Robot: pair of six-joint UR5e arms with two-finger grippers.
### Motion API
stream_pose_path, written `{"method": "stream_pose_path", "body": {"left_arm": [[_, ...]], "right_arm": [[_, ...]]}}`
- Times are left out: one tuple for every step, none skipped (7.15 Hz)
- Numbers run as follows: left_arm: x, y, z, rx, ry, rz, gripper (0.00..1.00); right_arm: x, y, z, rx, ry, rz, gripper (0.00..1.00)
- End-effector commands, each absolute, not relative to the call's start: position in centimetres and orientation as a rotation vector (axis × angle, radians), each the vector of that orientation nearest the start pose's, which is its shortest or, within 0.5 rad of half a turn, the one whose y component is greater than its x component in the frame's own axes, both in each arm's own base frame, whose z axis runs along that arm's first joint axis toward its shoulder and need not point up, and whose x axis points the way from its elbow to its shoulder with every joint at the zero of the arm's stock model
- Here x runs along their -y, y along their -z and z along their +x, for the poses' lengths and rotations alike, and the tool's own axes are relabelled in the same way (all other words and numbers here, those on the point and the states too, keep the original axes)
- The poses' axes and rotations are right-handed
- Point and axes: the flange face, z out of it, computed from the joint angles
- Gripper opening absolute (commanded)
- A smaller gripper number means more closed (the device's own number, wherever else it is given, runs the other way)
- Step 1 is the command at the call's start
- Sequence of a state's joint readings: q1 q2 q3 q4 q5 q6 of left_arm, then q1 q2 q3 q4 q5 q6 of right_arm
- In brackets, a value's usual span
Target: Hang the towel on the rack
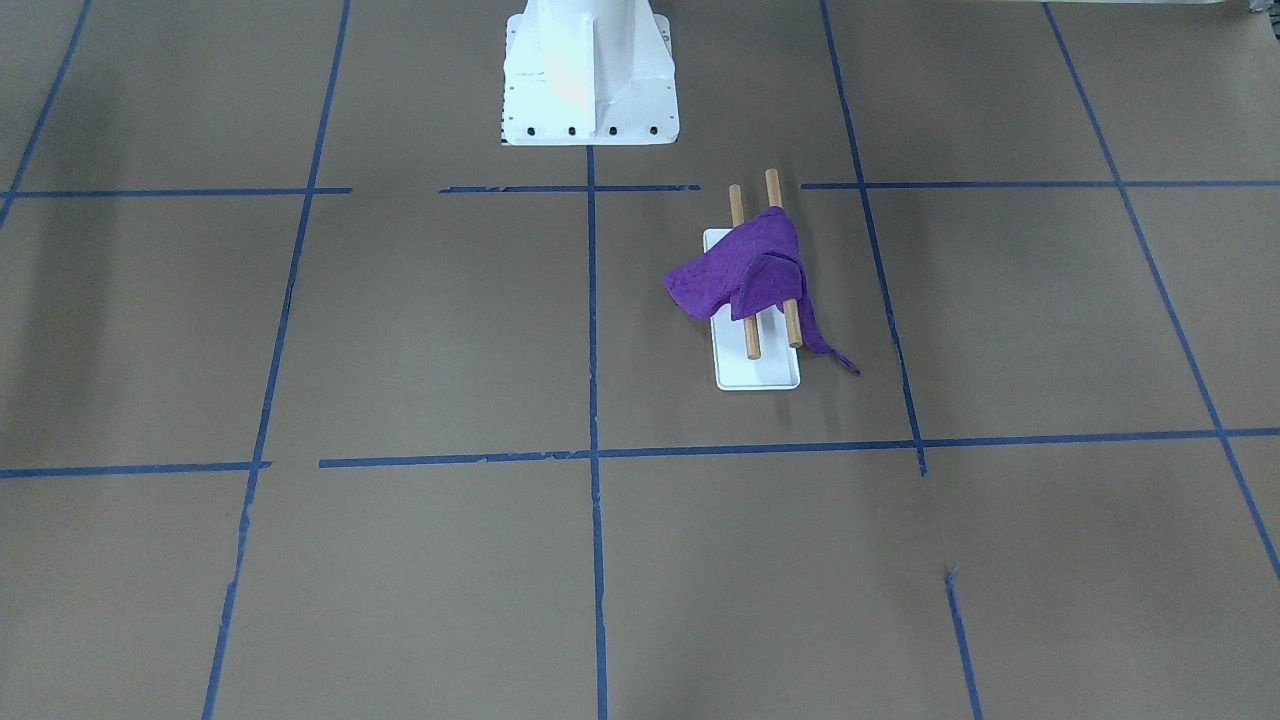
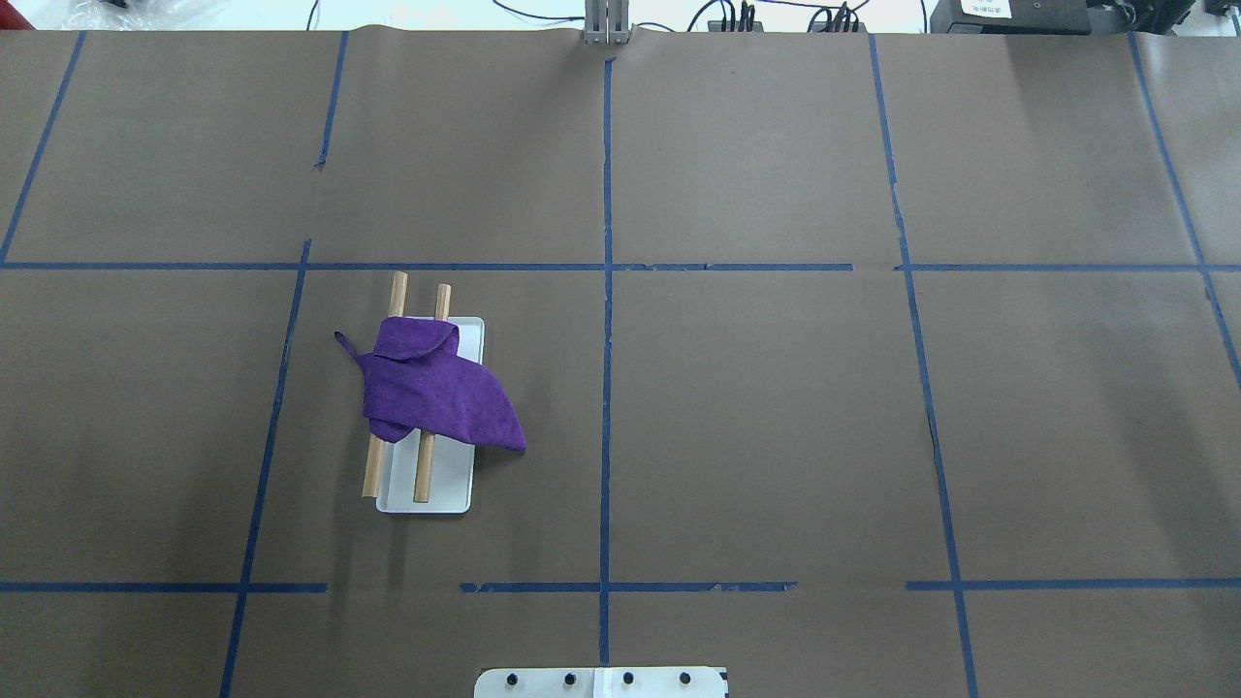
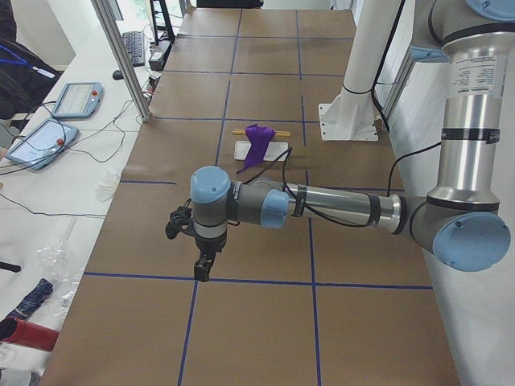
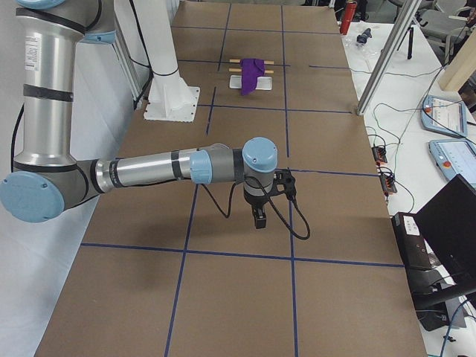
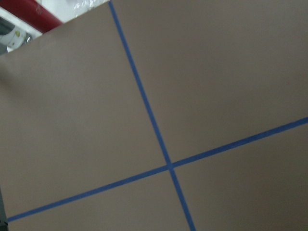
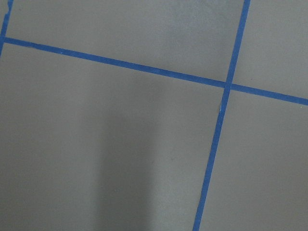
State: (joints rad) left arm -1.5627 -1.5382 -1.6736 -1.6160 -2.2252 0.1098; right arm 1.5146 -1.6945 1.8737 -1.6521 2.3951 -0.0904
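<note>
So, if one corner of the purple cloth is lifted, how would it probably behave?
The bright purple terry towel is probably floppy: it sags over both round wooden rods and one corner trails off the side. It looks light, so a pull may slide it off the rods.

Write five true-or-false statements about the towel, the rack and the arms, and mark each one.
1. The towel drapes over both rods of the rack. True.
2. The rack's base is black. False: it is white.
3. A pincer grips the towel. False: the left pincer and the right pincer hang over bare table, far from it.
4. One towel corner hangs out past the base's edge. True.
5. The rack stands in the robot's right half of the table. False: it stands in the left half.
</note>
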Motion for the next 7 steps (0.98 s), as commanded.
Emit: {"method": "stream_pose_path", "body": {"left_arm": [[46.8,-64.4,-6.7,-0.703,-0.057,0.079,1.0],[46.7,-64.3,-6.5,-0.721,-0.053,0.077,1.0],[46.7,-64.0,-6.3,-0.749,-0.052,0.077,1.0],[46.7,-63.7,-6.3,-0.751,-0.055,0.082,1.0],[46.8,-63.5,-6.3,-0.751,-0.057,0.088,1.0],[46.9,-63.3,-6.3,-0.75,-0.058,0.091,1.0],[46.9,-63.2,-6.3,-0.75,-0.061,0.095,1.0]], "right_arm": [[44.0,-57.7,4.2,0.826,0.158,0.102,1.0],[43.9,-58.0,4.8,0.838,0.142,0.099,1.0],[43.8,-58.9,4.9,0.854,0.13,0.086,1.0],[43.8,-59.0,5.3,0.855,0.119,0.086,1.0],[43.7,-59.2,6.0,0.856,0.1,0.086,1.0],[43.6,-61.0,6.8,0.859,0.068,0.063,1.0],[43.5,-63.2,7.6,0.86,0.038,0.033,1.0]]}}
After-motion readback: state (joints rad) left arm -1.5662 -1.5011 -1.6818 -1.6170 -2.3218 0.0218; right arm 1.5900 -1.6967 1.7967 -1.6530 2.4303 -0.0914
